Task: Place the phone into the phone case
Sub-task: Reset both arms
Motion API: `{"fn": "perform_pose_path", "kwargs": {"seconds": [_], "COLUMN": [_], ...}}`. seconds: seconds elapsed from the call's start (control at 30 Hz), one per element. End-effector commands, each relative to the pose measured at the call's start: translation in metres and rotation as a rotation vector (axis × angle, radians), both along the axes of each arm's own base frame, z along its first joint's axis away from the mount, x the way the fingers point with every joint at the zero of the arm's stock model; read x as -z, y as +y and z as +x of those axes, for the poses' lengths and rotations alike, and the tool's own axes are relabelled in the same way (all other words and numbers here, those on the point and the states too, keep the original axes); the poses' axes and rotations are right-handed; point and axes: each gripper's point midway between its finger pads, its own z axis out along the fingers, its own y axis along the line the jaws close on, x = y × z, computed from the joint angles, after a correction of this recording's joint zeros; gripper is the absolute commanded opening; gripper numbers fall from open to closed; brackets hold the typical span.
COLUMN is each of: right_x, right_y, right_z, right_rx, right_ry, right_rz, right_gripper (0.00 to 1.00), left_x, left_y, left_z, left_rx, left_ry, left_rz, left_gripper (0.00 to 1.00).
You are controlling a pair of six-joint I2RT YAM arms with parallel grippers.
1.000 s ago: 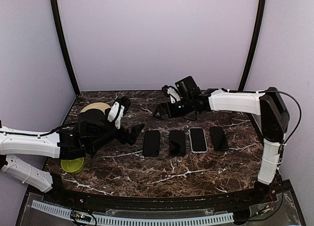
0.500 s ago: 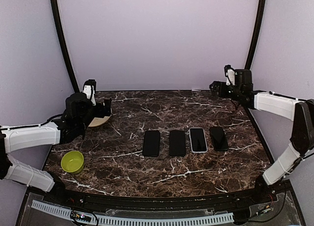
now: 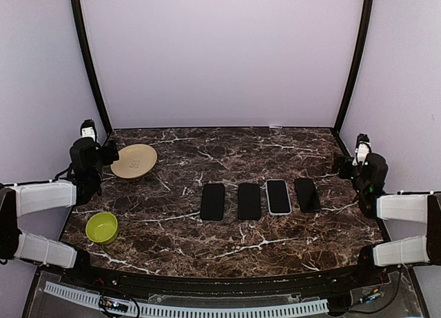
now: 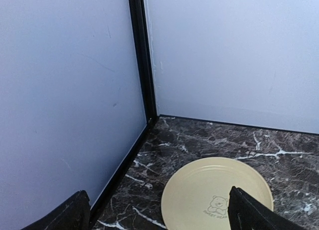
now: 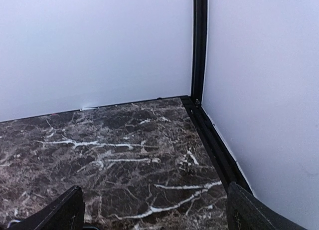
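Dark marbled counter, lilac-walled booth. Lot: four flat pieces are lying in a spaced row mid-counter, seemingly laid out for easy picking. They are three black slabs and one white-rimmed slab. Phone and case are presumably among them, but which is which cannot be told.

Left end effector and right end effector are hanging released, jaws wide and holding nothing, at opposite counter edges, leaving the row unobstructed.

Beige plate is showing a bear print with lettering too small to read. Green bowl is sitting near-left.
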Motion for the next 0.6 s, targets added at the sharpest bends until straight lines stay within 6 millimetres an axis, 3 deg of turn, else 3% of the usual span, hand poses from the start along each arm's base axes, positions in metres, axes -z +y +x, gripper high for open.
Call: {"fn": "perform_pose_path", "kwargs": {"seconds": [0.0, 0.13, 0.23, 0.3, 0.4, 0.57], "right_x": [-0.018, -0.002, 0.0, 0.005, 0.01, 0.015], "right_y": [-0.022, -0.032, -0.038, -0.043, -0.035, -0.036], "right_z": [-0.013, -0.029, -0.032, -0.034, -0.035, -0.025], "right_rx": [0.116, 0.147, 0.158, 0.154, 0.101, 0.017], "right_ry": [-0.167, -0.222, -0.253, -0.261, -0.275, -0.254], "right_rz": [-0.015, -0.01, 0.007, 0.019, 0.006, 0.042], "right_gripper": [0.99, 0.98, 0.99, 0.98, 0.99, 0.99], "left_x": [0.017, 0.041, 0.055, 0.059, 0.073, 0.088], "left_y": [0.016, 0.009, -0.012, -0.01, -0.019, -0.014], "left_z": [0.0, 0.006, 0.011, 0.011, 0.013, 0.014], "left_rx": [-0.054, -0.002, 0.135, 0.137, 0.207, 0.211], "left_ry": [0.027, 0.042, 0.055, 0.047, 0.056, 0.069], "left_rz": [0.11, 0.127, 0.135, 0.136, 0.135, 0.118], "left_gripper": [0.99, 0.99, 0.99, 0.99, 0.99, 0.99]}}
